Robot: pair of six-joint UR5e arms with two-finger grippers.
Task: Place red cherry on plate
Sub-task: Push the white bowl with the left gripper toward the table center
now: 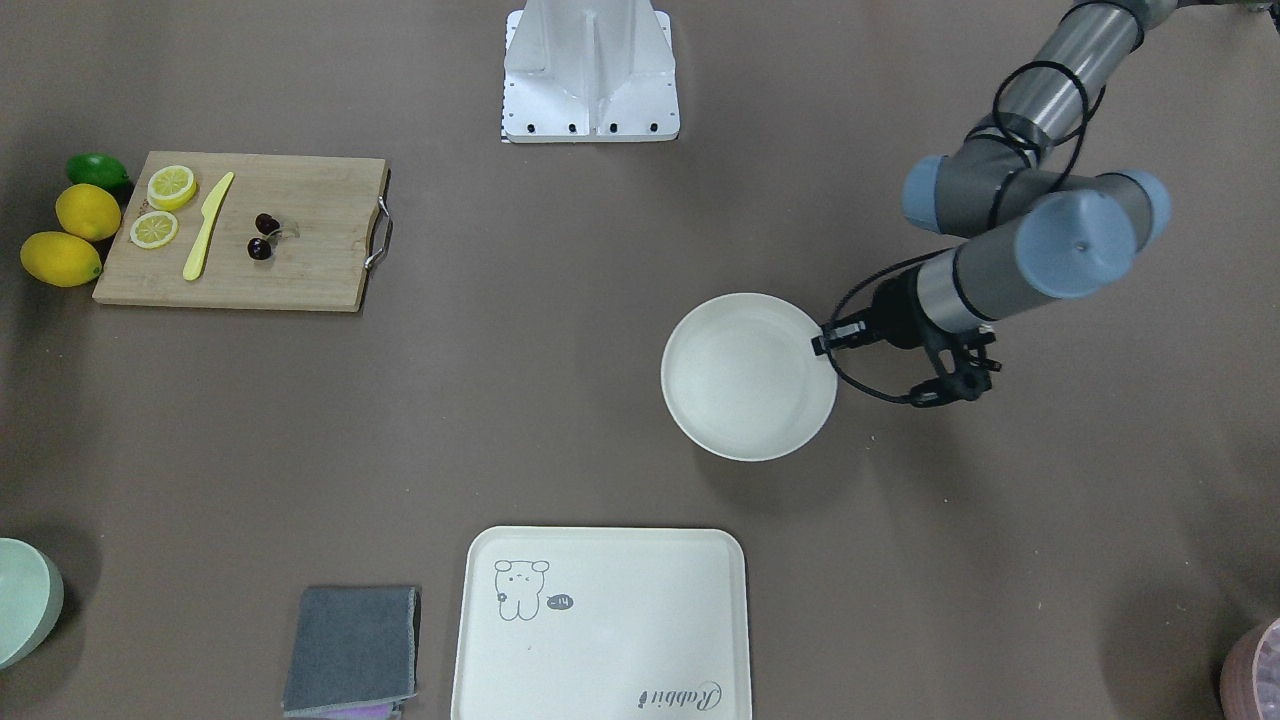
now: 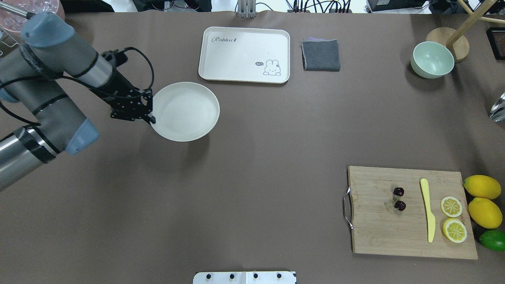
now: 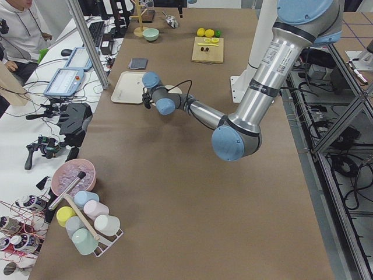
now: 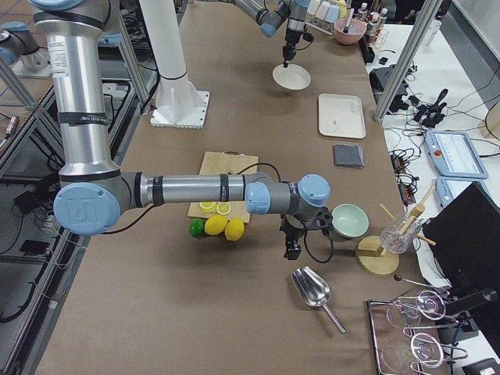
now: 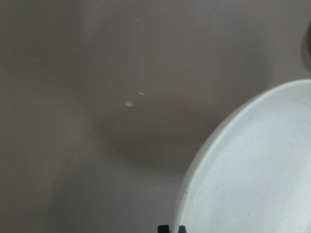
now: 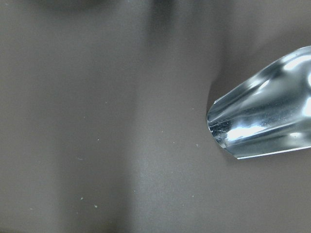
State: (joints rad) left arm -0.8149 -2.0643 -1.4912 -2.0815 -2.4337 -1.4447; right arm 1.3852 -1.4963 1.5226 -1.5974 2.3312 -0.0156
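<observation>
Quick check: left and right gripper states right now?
Left gripper: closed on the rim of the plate.
Right gripper: open.

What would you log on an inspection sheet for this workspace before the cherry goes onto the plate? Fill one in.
Surface: brown table, no spills seen.
Job's things: red cherry on the cutting board; plate empty, far across the table.
Clutter: knife, lemon slices, lemons, lime, tray, cloth, green bowl, scoop.
End effectors: left end effector pinches the plate's rim; right end effector hovers by the scoop, open.
Cables: black cable loops at the left wrist.
Surroundings: person beside the table.
</observation>
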